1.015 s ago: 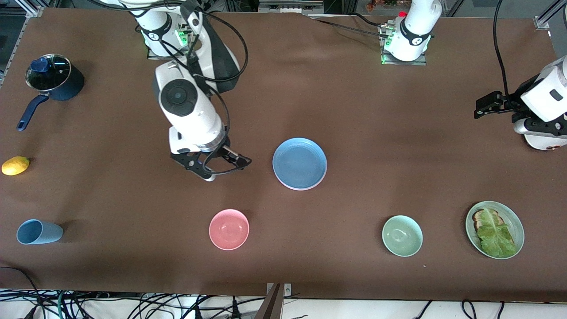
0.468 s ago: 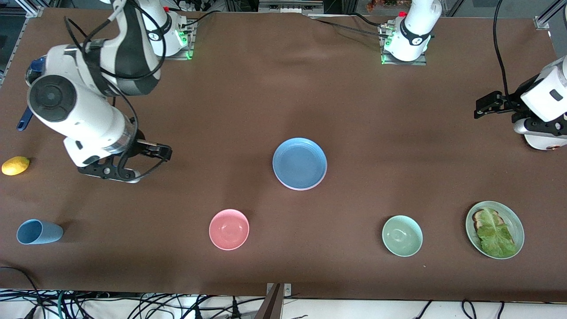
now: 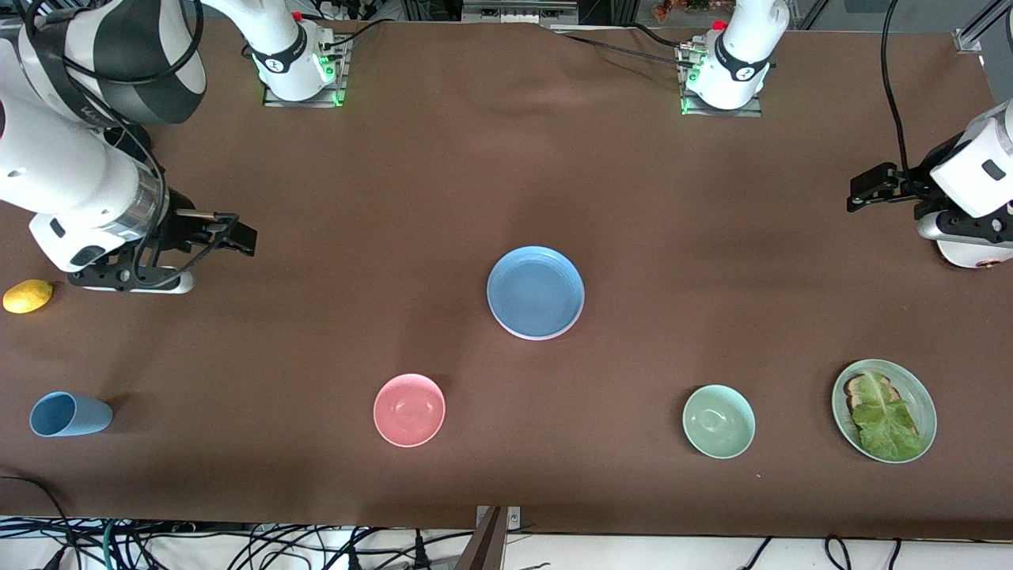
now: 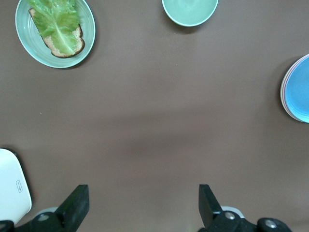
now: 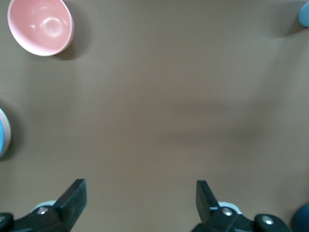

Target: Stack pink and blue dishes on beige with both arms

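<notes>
The sky-blue plate (image 3: 536, 291) lies in the middle of the table, on top of a stack. A thin pale pink rim (image 3: 529, 336) shows under its edge; the same stack shows at the border of the left wrist view (image 4: 298, 87). The beige plate is hidden under them. My right gripper (image 3: 229, 229) hangs open and empty over bare table toward the right arm's end, next to the lemon (image 3: 28, 295). My left gripper (image 3: 861, 191) waits open and empty over the left arm's end of the table. Both wrist views show bare cloth between wide fingers (image 4: 78, 205) (image 5: 75, 195).
Along the edge nearest the front camera stand a blue cup (image 3: 67, 414), a small pink bowl (image 3: 409, 409), a mint-green bowl (image 3: 718, 421) and a green plate with toast and lettuce (image 3: 884, 410). Cables hang below the table's edge.
My right arm has swung away from beside the blue plate toward its own end of the table, gripper still open. The left arm and the dishes have not moved.
</notes>
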